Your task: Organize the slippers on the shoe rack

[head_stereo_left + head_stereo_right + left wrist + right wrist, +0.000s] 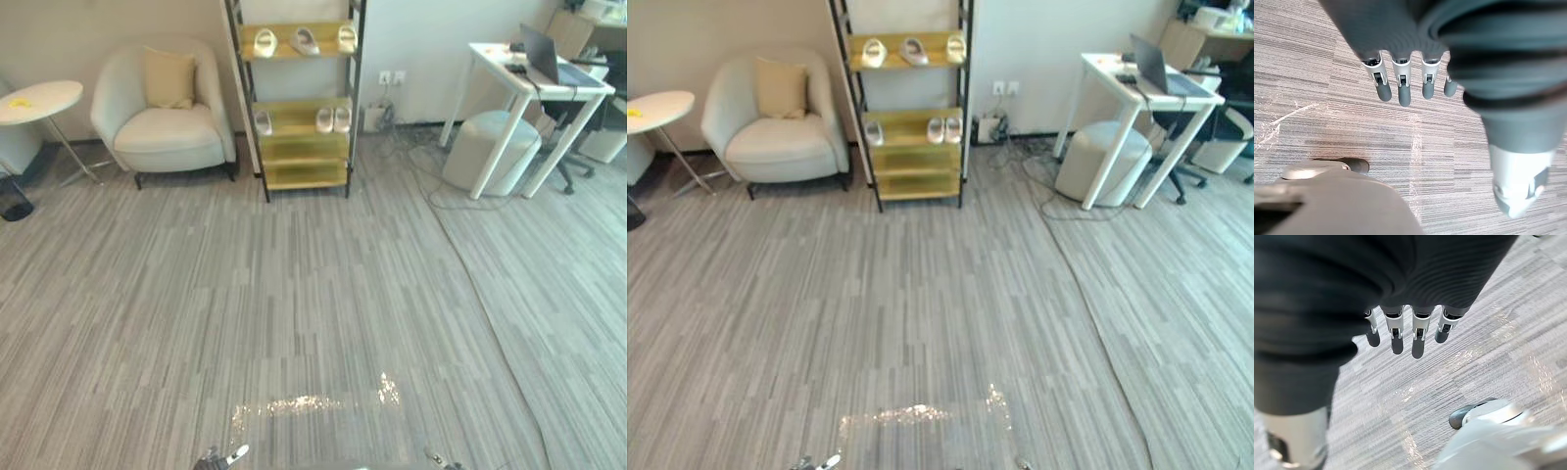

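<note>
Both hands hung low over the floor: left hand and right hand had fingers straight and loose, holding nothing. Makes sense, I'd say, since the shoe rack stood well apart from them, out of reach. Slippers were on the rack: three on the top shelf, then a lone slipper and a side-by-side pair below. Long axes ran front-to-back, though the middle top slipper sat skewed. Toe direction was too small to tell.
</note>
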Robot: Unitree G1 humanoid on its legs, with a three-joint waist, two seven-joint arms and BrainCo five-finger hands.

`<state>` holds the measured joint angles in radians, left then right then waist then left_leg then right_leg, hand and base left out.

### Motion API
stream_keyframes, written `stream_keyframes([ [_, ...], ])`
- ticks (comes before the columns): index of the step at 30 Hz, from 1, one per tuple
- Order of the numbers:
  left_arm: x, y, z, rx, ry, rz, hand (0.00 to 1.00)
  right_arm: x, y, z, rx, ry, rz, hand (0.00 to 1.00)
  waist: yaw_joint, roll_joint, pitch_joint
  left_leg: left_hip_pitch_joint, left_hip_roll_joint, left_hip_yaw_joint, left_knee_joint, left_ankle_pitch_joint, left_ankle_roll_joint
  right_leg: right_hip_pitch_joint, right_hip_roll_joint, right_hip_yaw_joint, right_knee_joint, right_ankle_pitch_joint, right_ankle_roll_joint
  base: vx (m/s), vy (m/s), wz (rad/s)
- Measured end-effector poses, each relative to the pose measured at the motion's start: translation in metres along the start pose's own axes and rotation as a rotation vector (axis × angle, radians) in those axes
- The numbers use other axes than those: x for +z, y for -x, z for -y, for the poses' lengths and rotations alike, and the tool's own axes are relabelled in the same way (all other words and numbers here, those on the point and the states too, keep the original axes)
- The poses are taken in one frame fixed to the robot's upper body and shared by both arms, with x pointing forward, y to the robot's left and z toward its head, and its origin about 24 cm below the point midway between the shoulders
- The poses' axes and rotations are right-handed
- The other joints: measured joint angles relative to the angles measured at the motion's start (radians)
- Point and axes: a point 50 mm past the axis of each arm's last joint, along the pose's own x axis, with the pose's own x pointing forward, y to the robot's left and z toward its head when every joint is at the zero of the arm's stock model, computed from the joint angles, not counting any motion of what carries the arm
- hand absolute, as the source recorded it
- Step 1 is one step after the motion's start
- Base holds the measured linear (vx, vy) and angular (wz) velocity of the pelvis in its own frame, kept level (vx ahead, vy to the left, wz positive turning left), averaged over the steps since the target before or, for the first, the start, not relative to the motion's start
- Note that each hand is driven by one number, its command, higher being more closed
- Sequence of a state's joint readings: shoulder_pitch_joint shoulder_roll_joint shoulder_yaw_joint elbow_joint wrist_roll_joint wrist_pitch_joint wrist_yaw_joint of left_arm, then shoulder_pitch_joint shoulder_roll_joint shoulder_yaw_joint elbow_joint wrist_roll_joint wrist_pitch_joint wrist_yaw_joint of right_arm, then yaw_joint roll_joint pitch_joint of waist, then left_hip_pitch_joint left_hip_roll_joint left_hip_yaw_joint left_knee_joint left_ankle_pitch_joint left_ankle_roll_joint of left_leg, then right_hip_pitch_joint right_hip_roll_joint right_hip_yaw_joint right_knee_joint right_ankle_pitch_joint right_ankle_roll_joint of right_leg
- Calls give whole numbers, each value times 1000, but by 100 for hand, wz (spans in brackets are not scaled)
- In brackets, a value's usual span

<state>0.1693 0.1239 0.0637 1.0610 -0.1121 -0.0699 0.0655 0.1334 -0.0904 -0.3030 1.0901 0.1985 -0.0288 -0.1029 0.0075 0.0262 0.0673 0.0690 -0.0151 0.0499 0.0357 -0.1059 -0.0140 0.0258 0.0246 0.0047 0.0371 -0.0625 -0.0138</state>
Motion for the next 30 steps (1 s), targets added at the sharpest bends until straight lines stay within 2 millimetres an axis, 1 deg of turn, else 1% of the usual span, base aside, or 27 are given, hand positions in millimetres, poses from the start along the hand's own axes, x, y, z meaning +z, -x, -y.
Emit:
stream_keyframes([
  [5, 8, -3, 0, 7, 14, 17, 0, 8, -2, -11, 19, -11, 7, 0, 0, -13, 18, 37, 7, 0, -29, -2, -6, 51, 8, -4, -60, 12, 3, 81, -13, 0],
  [7, 9, -3, 0, 5, 7, 19, 0, 12, -3, -14, 27, -11, 17, 0, 1, -12, 19, 40, 7, -1, -33, -2, -6, 61, 9, -5, -77, 18, 11, 57, 0, 1],
  [11, 12, -4, 5, -6, 3, 26, 0, 20, -3, -29, 66, -19, 33, 0, 3, -5, 30, 39, 5, -3, -35, -2, -6, 66, 7, -16, -80, 19, 11, 30, -2, 2],
  [13, 13, -4, 6, -7, 3, 27, 0, 21, -3, -33, 75, -21, 36, 0, 3, -4, 33, 39, 5, -3, -35, -2, -6, 67, 7, -18, -80, 19, 11, -2, -4, 2],
  [24, 13, -4, 6, 3, 13, 26, 0, 22, -3, -35, 81, 15, 43, 0, 8, -3, 37, 39, 7, -6, -53, 5, -11, 76, 9, -27, -111, 29, 3, 0, 0, 0],
  [30, 21, -6, 6, 10, 16, 47, 0, 28, -3, -39, 90, 12, 60, 0, 7, -7, 66, 30, 10, -12, -43, 1, -16, 75, 10, -39, -108, 23, 4, 0, -12, 5],
])
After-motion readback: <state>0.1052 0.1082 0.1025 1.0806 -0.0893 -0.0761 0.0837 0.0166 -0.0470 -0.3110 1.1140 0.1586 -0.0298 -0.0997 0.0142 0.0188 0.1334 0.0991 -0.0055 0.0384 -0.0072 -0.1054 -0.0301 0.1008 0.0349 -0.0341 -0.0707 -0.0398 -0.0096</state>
